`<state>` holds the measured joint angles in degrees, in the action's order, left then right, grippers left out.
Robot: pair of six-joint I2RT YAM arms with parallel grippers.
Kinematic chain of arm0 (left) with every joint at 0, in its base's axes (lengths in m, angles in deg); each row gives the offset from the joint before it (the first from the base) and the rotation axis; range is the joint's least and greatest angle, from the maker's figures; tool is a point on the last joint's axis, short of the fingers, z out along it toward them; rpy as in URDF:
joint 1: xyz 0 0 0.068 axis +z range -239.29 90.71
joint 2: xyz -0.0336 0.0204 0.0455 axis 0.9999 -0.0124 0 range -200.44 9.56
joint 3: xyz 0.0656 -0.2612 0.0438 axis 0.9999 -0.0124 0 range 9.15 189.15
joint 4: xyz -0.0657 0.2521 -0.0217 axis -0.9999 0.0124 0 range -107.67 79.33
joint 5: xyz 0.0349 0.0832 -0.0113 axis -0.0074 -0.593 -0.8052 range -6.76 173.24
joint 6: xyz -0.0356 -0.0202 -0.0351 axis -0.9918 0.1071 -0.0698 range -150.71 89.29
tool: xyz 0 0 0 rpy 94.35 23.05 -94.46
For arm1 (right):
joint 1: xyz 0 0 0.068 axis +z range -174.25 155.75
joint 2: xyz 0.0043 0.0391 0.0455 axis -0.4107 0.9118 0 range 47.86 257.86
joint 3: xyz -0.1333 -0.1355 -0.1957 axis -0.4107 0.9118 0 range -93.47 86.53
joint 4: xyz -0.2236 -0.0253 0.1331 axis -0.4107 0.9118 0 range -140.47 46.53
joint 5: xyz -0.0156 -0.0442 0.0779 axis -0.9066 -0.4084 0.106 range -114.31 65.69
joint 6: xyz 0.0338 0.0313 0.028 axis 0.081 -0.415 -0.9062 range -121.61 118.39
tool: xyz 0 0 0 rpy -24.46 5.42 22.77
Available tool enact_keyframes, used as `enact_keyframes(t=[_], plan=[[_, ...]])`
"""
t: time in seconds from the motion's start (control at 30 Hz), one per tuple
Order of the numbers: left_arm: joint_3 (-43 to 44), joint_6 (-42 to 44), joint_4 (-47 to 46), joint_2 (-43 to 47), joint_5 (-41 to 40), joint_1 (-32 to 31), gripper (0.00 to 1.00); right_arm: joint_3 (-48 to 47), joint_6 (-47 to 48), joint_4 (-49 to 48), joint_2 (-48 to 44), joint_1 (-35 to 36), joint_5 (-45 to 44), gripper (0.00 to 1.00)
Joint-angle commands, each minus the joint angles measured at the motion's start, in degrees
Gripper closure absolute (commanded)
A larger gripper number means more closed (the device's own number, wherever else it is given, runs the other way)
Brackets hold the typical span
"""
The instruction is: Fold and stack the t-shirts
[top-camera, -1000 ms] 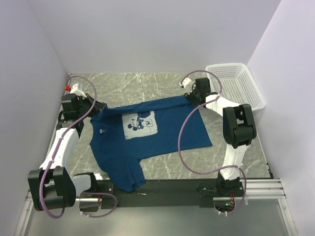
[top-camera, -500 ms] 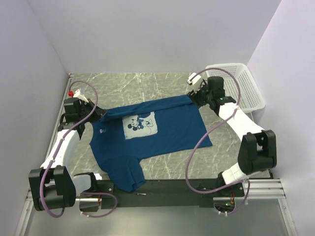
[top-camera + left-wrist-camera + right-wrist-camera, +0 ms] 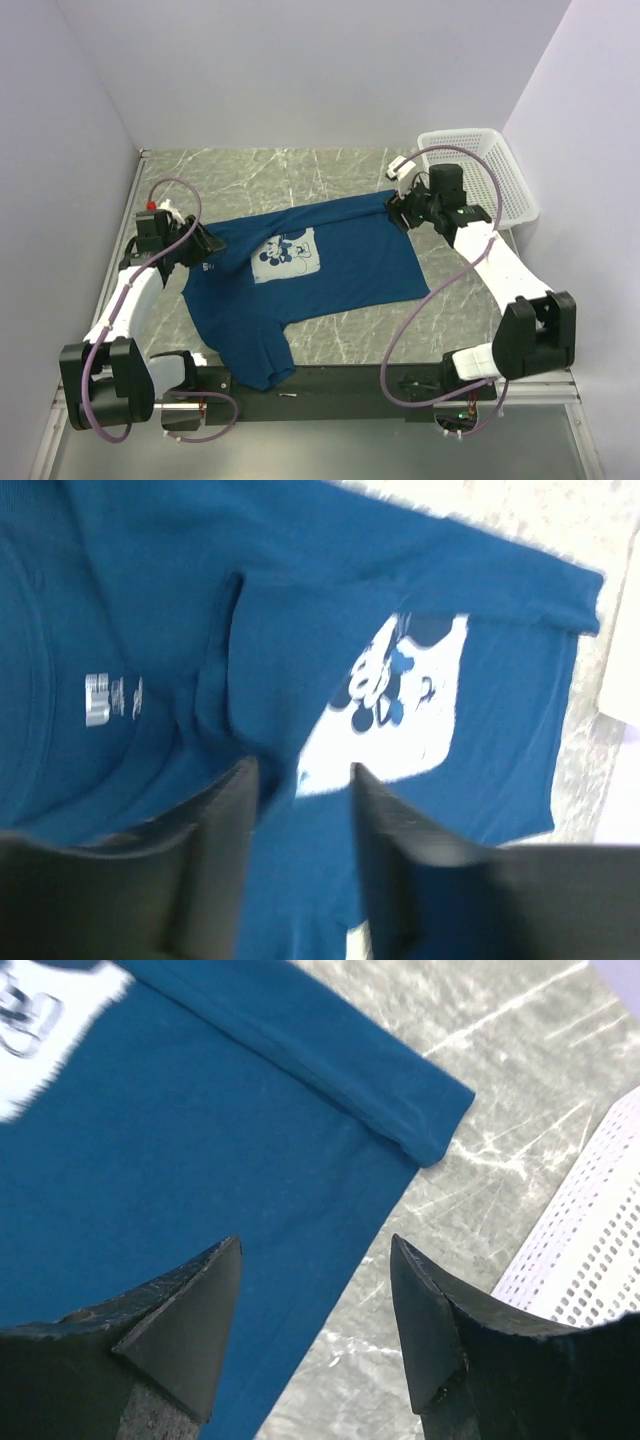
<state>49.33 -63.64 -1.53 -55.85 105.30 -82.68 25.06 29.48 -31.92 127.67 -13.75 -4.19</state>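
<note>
Dark blue short-sleeved cloth t-shirt (image 3: 330, 275) is lying spread on grey marbled table (image 3: 290, 172). Left gripper (image 3: 302, 772) is hovering over collar, right gripper (image 3: 315, 1244) over far corner, both with jaws parted, holding nothing

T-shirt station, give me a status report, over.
Left gripper and right gripper: jaws open, empty. T-shirt spread print-up on table, not stacked. Basket far right, clear of it.
</note>
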Motion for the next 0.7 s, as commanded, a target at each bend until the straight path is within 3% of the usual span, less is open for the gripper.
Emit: enact_keyframes(t=[0.0, 0.03, 0.07, 0.2, 0.33, 0.5, 0.67], plan=[[0.16, 1.29, 5.21, 5.87, 0.95, -0.11, 0.43, -0.40, -2.78, 1.40, -5.70, -0.13, 2.82, 0.32], [1.11, 1.11, 5.56, 7.56, 1.57, -0.19, 0.31, -0.49, -3.14, 2.36, -6.59, -0.13, 2.99, 0.31], [1.73, 1.29, 5.92, 8.97, 2.01, -0.11, 0.26, -0.58, -3.49, 2.89, -8.08, -0.13, 3.34, 0.31], [2.88, 0.94, 4.43, 9.27, -1.75, -0.11, 0.19, -1.81, -7.17, 5.62, -10.29, -0.13, 7.45, 0.30], [7.43, 2.07, 3.89, -5.31, 2.98, -1.76, 0.28, 0.38, -9.82, 7.91, -11.43, -0.04, 16.15, 0.28], [14.91, 4.71, 4.34, -21.92, -6.83, -5.64, 0.32, 7.41, -9.29, 4.22, -15.12, -0.22, 16.18, 0.23], [21.33, 7.35, 5.73, -30.73, -8.18, -6.26, 0.36, 8.03, -9.03, 4.66, -14.16, -0.83, 18.81, 0.23]])
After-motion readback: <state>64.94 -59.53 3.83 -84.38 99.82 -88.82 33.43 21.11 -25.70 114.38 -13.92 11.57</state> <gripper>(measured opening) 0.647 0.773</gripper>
